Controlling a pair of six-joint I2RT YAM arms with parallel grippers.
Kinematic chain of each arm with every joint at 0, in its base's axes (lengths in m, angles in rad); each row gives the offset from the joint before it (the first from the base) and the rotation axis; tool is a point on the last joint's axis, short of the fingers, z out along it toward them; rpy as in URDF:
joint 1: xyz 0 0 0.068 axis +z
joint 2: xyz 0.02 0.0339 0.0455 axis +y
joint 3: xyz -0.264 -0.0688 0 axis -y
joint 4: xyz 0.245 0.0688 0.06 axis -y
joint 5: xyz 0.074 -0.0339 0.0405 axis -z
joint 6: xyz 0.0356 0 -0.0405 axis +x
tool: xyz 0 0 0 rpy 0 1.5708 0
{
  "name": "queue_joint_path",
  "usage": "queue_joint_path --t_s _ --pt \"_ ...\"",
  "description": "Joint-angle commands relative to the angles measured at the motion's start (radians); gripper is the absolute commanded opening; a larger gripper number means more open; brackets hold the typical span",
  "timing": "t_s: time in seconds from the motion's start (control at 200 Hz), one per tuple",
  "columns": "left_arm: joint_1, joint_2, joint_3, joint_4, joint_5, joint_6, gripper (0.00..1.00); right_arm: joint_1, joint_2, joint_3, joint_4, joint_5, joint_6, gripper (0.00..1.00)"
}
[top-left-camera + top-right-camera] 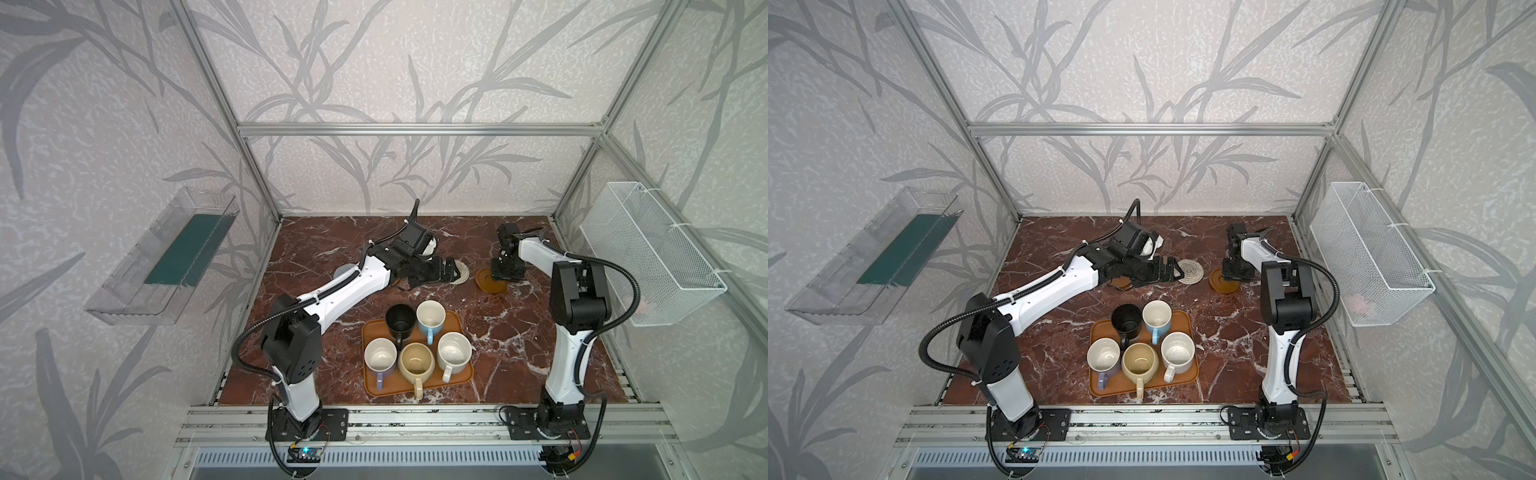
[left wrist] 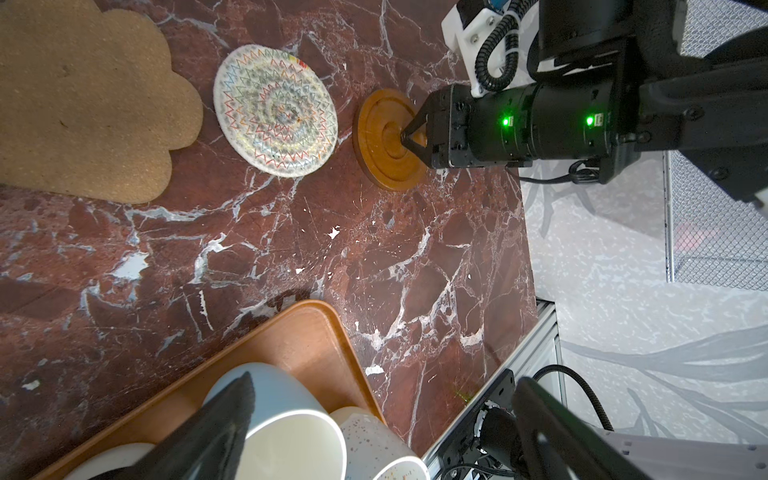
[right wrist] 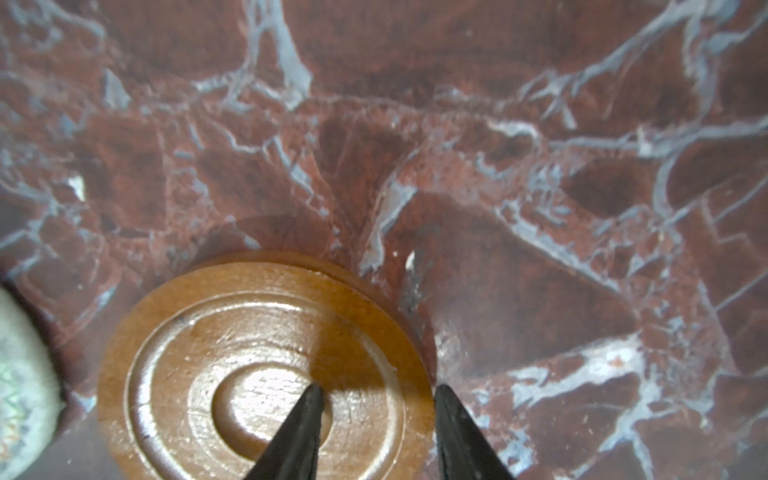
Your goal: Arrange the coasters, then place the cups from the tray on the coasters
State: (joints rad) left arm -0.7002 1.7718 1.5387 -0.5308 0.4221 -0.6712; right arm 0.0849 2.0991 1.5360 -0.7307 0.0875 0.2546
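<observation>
Left gripper (image 1: 1173, 270), spread wide and empty, hangs just beside the cream coaster (image 1: 1192, 272). In front, five cups (image 1: 417, 361) crowd the tray (image 1: 395, 387). Right gripper (image 3: 378, 390) stands parted astride the brown disc (image 3: 232, 332) rim. From there, bare marble table (image 1: 519, 340) runs to its right edge.

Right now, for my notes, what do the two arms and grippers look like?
Both match: the left arm and right arm have white link shells with black joint housings, each trailed by a black corrugated cable. The left gripper and right gripper are black with tapering, pointed fingers. Two green lights glow on the right wrist.
</observation>
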Motion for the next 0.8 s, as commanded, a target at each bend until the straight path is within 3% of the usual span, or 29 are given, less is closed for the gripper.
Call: queue_joint_path --t_s 0.0,0.795 --pt "0.005 0.011 0.038 -0.021 -0.004 0.018 0.99 -0.005 0.059 0.038 -0.036 0.024 -0.019 0.44" --pt "0.005 -0.005 0.016 -0.025 -0.025 0.007 0.99 -0.008 0.158 0.206 -0.068 0.024 -0.036 0.44"
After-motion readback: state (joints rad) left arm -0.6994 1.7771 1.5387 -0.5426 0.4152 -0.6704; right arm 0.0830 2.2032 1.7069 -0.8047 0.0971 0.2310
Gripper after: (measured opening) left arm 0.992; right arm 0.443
